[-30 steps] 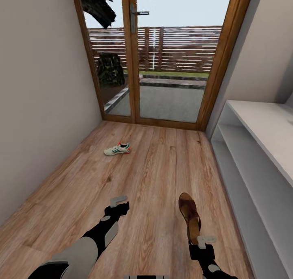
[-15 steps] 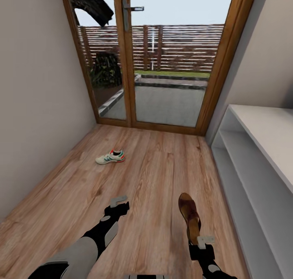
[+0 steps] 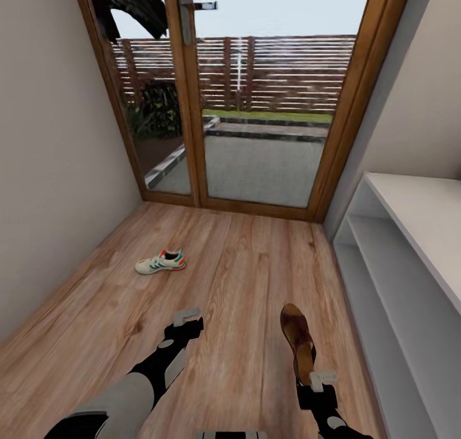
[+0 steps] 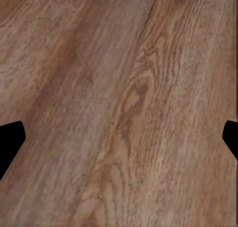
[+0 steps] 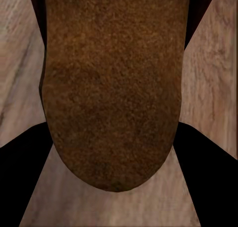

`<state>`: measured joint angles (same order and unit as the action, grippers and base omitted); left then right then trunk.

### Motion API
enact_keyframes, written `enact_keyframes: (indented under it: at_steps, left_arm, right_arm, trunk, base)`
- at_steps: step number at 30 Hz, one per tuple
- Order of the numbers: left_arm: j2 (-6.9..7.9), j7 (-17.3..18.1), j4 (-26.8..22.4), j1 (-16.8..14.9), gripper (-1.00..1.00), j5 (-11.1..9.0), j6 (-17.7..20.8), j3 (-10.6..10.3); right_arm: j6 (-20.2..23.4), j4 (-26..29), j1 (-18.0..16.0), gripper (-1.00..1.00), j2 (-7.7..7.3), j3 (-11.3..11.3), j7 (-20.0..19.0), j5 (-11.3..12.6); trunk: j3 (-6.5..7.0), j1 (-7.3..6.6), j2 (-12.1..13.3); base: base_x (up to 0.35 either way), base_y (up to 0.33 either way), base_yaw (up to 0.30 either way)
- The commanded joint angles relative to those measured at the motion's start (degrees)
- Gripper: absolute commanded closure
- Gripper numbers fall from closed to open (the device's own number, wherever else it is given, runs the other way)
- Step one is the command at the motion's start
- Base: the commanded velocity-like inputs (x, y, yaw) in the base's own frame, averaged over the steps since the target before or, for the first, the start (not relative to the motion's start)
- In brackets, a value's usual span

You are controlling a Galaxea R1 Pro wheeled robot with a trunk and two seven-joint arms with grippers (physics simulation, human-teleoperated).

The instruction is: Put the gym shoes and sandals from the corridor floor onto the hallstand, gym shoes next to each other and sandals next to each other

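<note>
One sandal [image 3: 298, 346] is in our right gripper [image 3: 316, 383], lower right of centre in the head view, pinched at its heel end with its long axis running up the frame and the toe pointing away from us toward the glass door [image 3: 256, 106]. In the right wrist view the sandal's brown sole [image 5: 111, 88] sits between the two dark fingers [image 5: 29, 162], which close against its sides, so we judge the grip firm. The hallstand [image 3: 410, 266] runs along the right edge of the frame, its open shelves just right of the held sandal; the right arm is clearly the nearer one, and the placement calls for a swing to the right with the sandal's length kept along the shelf. One gym shoe [image 3: 160, 262] lies on the corridor floor [image 3: 243, 279] at centre left, well ahead of our left gripper [image 3: 187, 317], long axis roughly across the frame, nearer the left arm. That gripper holds nothing; its fingers stand wide apart over bare planks in the left wrist view.
</note>
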<state>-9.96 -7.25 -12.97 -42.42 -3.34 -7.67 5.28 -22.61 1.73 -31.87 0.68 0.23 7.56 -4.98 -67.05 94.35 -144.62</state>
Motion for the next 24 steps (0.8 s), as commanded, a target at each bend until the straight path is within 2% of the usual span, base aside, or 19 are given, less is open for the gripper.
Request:
enact_keyframes:
  at_steps: [1, 24]
  left_arm:
    - [-0.03, 0.05, 0.05, -0.03, -1.0, -0.35, -0.23, 0.26]
    - [-0.03, 0.05, 0.05, -0.03, -1.0, -0.35, -0.24, 0.26]
  right_arm:
    - [-0.07, -0.04, -0.03, 1.0, 0.02, 0.03, 0.44, -0.56]
    - [-0.07, -0.06, -0.03, 1.0, 0.02, 0.03, 0.44, -0.56]
  trunk:
    - [-0.05, 0.02, -0.02]
    - [-0.07, 0.02, -0.02]
  base:
    - [0.35, -0.085, 0.0]
    - [0.35, -0.014, 0.0]
